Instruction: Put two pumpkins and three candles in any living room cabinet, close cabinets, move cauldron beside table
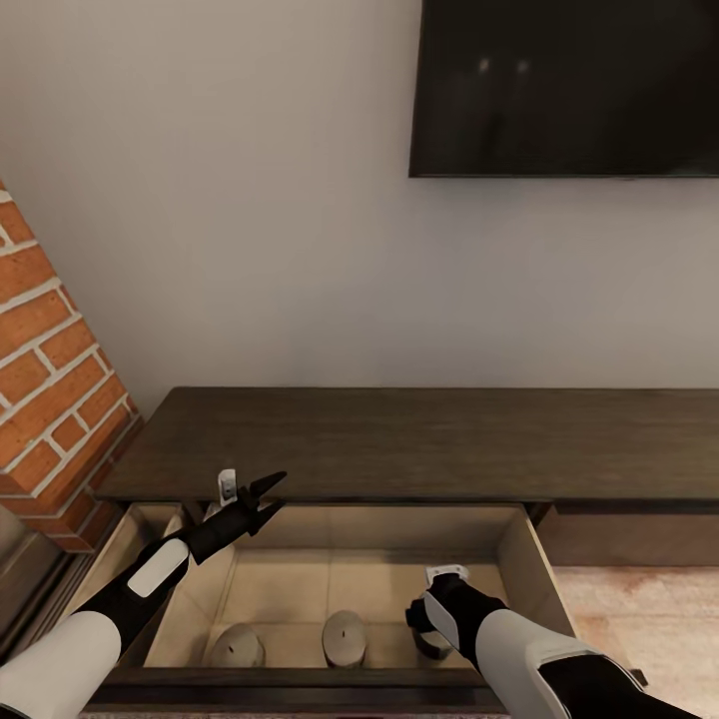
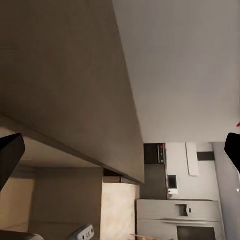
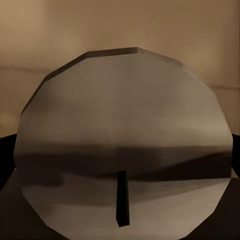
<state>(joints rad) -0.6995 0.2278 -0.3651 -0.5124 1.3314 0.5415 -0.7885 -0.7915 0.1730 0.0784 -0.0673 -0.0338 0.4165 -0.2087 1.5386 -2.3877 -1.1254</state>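
Left gripper (image 1: 270, 496) hangs spread wide and empty over the back-left corner of the open drawer (image 1: 524, 559) of the cabinet (image 1: 419, 439). I keep it parked there, clear of the drop zone.

Two candles (image 1: 237, 647) already stand on the pale drawer floor near the front edge, the second candle (image 1: 345, 637) just right of the first, apart from it.

Right gripper (image 1: 431, 639) is down inside the drawer, right of those two. The third candle (image 3: 125, 150) sits dead ahead between my finger tips in the right wrist view, flat top and wick facing the camera. The head view shows only a dark sliver of it under the wrist. I can't tell whether the fingers are clamping it or have let go; the tips are only dark corners at the frame edges.

To do this well, I judge: seat it upright on the floor, spaced from its neighbour, open fully, lift straight up. No sideways drag, and watch the drawer's right wall on the way out. Then the drawer needs shutting.
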